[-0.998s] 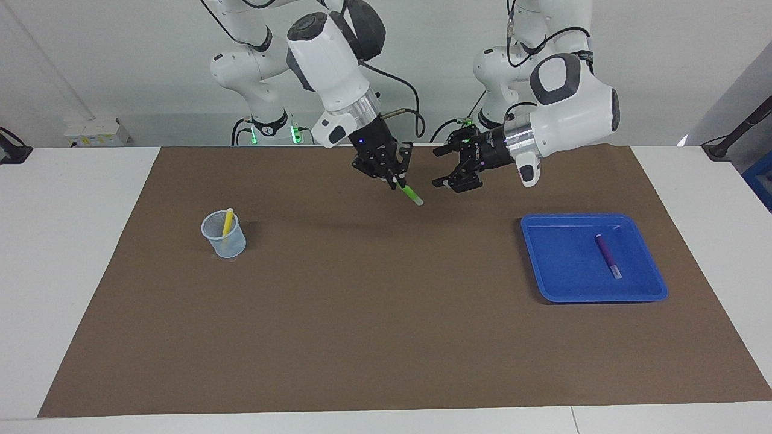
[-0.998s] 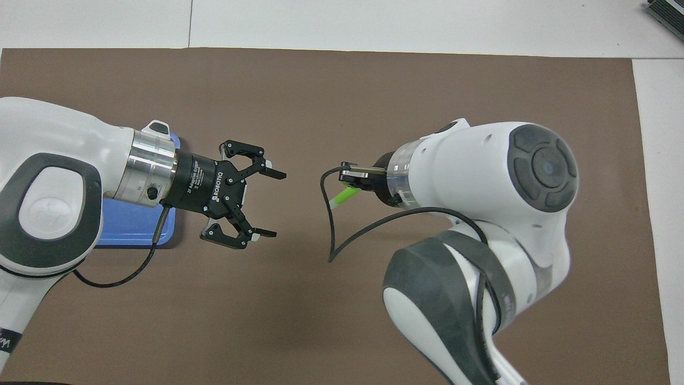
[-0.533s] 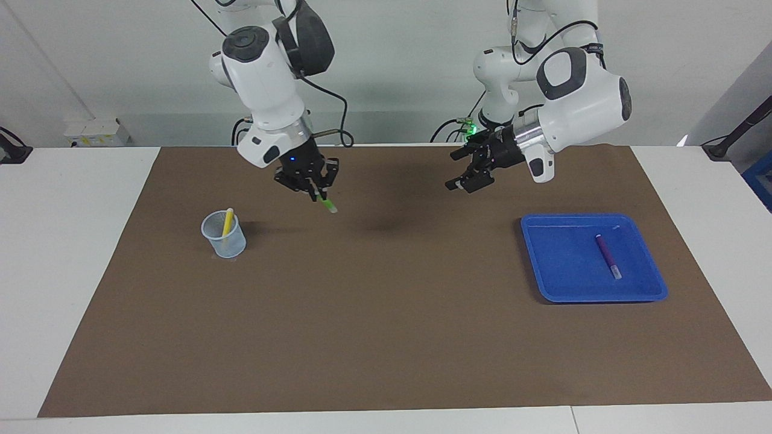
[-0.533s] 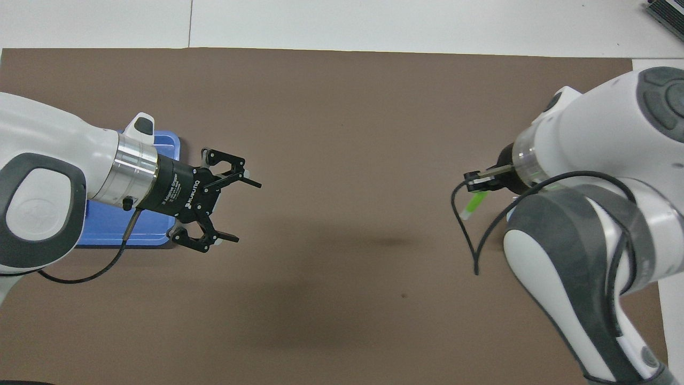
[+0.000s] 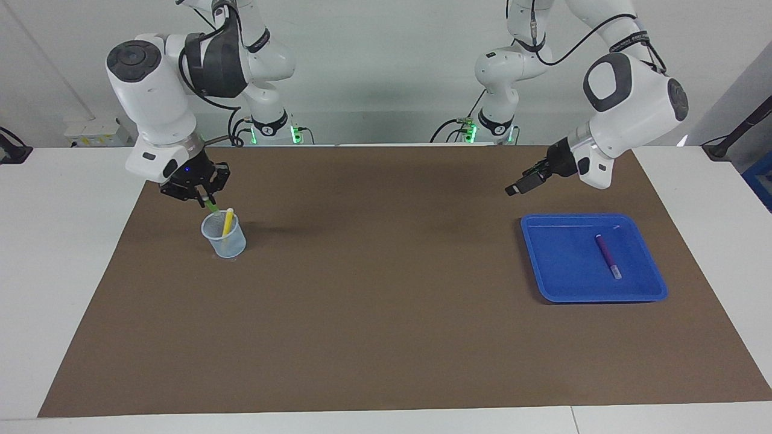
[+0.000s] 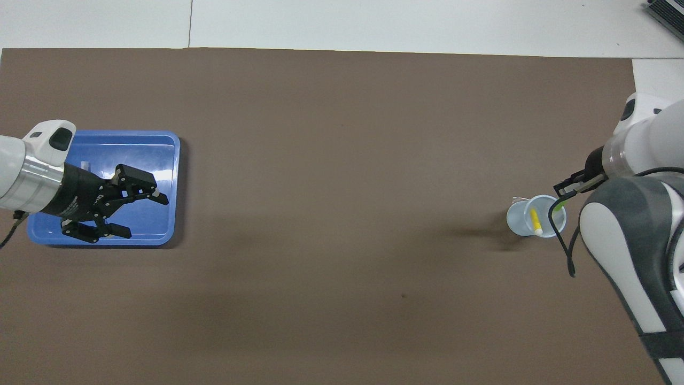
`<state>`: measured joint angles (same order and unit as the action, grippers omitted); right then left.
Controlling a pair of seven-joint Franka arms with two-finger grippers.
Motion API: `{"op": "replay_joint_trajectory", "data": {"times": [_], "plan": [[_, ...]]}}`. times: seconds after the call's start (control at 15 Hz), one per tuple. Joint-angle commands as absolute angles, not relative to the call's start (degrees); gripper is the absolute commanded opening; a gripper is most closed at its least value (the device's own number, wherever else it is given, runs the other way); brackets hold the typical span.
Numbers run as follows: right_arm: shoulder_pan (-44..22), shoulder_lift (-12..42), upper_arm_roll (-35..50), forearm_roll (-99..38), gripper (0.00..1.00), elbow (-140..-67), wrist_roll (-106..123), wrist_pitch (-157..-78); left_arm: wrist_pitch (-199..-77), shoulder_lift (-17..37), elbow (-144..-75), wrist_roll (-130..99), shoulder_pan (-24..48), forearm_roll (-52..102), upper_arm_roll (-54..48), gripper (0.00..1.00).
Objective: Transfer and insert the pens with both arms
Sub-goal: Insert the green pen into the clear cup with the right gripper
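My right gripper is shut on the bright green pen and holds it tilted, with its lower end at the rim of the clear cup. The yellow pen stands in that cup. In the overhead view the green pen lies over the cup, beside the yellow pen. My left gripper is open and empty, up in the air over the blue tray. The dark purple pen lies in the tray; the overhead view hides it under the left arm.
A brown mat covers the table, with white table around it. The cup stands toward the right arm's end, the tray toward the left arm's end.
The right arm has carried the green pen from the middle of the table to the cup. The left gripper has drawn back, still open, from the middle to over the tray.
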<state>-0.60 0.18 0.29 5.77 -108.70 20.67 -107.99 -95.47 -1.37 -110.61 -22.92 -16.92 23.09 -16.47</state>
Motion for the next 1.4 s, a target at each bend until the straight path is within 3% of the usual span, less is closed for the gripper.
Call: {"op": "replay_joint_trajectory", "data": {"times": [0.0, 0.13, 0.2, 0.27, 0.33, 0.8, 1.33], "plan": [[1.0, -1.9, 1.2, 6.9, 0.00, -113.9, 21.4, -113.7, -95.9, -3.4, -112.1, -12.4, -18.7, 17.0, -16.8, 1.00], [1.8, -2.1, 1.2, 6.9, 0.00, -115.5, 21.7, -114.7, -97.9, -3.3, -112.2, -6.2, -19.7, 12.5, -16.7, 1.00], [1.8, -2.4, 1.2, 6.9, 0.05, -116.3, 21.7, -115.0, -99.0, -3.2, -112.3, -3.3, -20.3, 11.1, -16.7, 1.00], [1.8, -2.5, 1.2, 6.9, 0.45, -116.5, 21.7, -115.0, -100.3, -2.8, -112.3, -0.5, -21.5, 9.4, -16.7, 1.00], [1.8, -2.5, 1.2, 6.9, 0.99, -116.5, 21.5, -114.9, -101.6, -2.6, -112.3, 2.2, -22.1, 7.9, -16.7, 1.00], [1.0, -2.8, 1.5, 4.8, 1.00, -114.3, 20.4, -113.1, -114.6, 2.9, -114.1, 12.0, -26.1, 2.3, -16.7, 1.00], [-2.2, -2.4, 2.0, -16.4, 1.00, -111.1, 5.8, -113.2, -125.4, 11.4, -113.7, 13.6, -27.0, -1.9, -16.7, 1.00]]}}
